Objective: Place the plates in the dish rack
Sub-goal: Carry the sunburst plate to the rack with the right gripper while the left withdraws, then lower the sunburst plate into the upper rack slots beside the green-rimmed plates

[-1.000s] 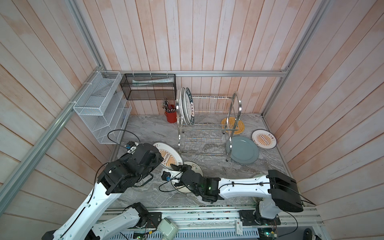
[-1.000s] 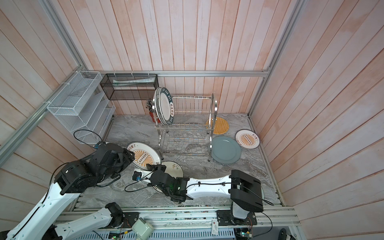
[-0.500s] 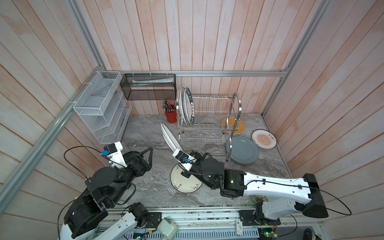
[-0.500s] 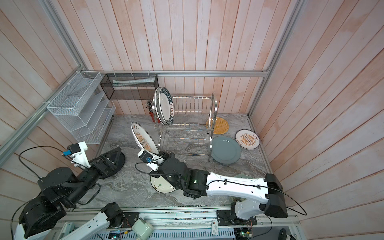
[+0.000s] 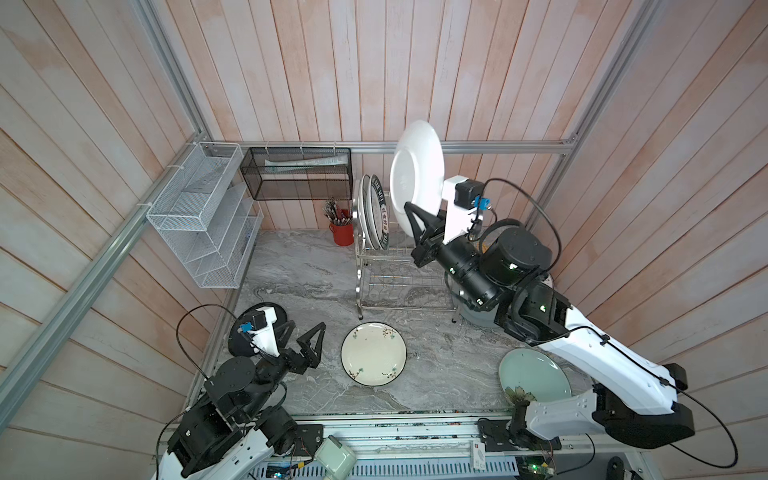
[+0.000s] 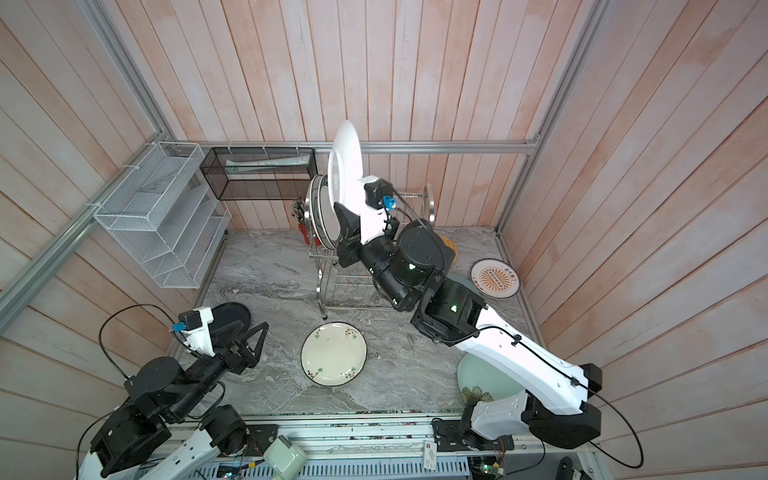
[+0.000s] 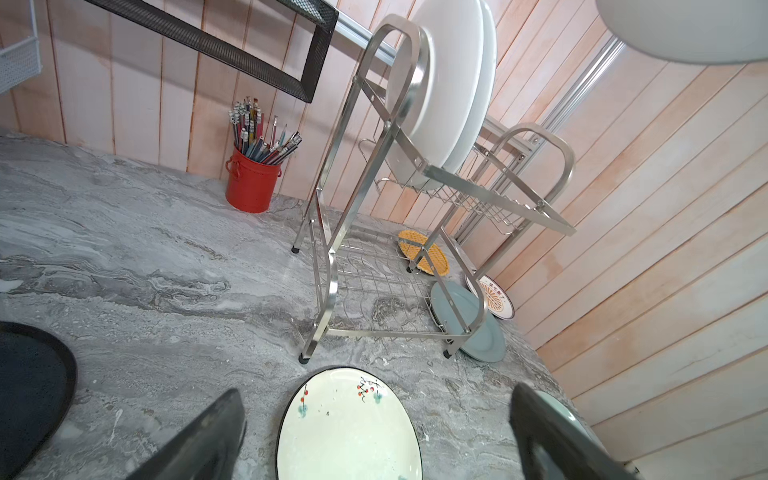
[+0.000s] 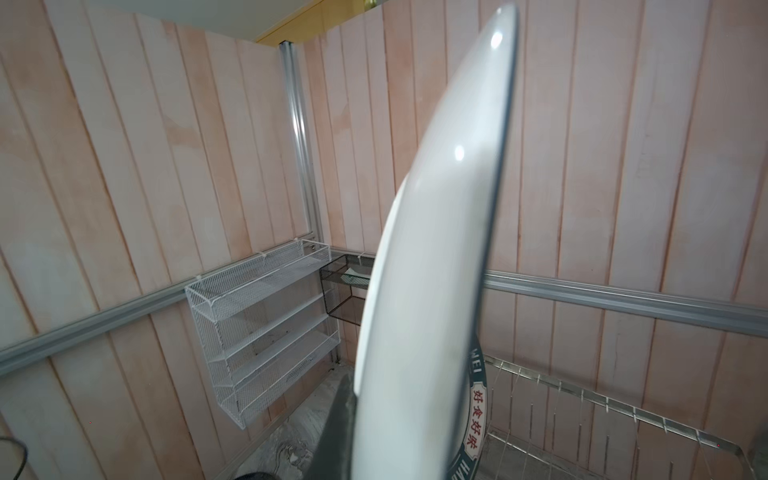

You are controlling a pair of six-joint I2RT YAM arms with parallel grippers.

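Both top views are showing the right gripper [image 5: 422, 216] clamping a white plate [image 5: 417, 172] on edge above the dish rack [image 5: 399, 266], just beside two racked plates [image 5: 376, 212] standing in its upper tier. The left gripper [image 5: 305, 328], fingers spread wide, is hovering between a black plate [image 6: 235, 318] and a cream floral plate [image 5: 373, 354]. Six plates are lying on the marble table [image 5: 299, 266]. The right arm is covering part of the pale green plate [image 5: 534, 378] and the grey-blue plate [image 7: 478, 328].

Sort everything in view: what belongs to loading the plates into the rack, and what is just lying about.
Belongs to the job: dish rack; held white plate; two racked plates; cream floral plate; pale green plate; black plate; grey-blue plate; sunburst plate; orange lattice plate.

Lying about: red pencil pot; white mesh organiser; black mesh basket.
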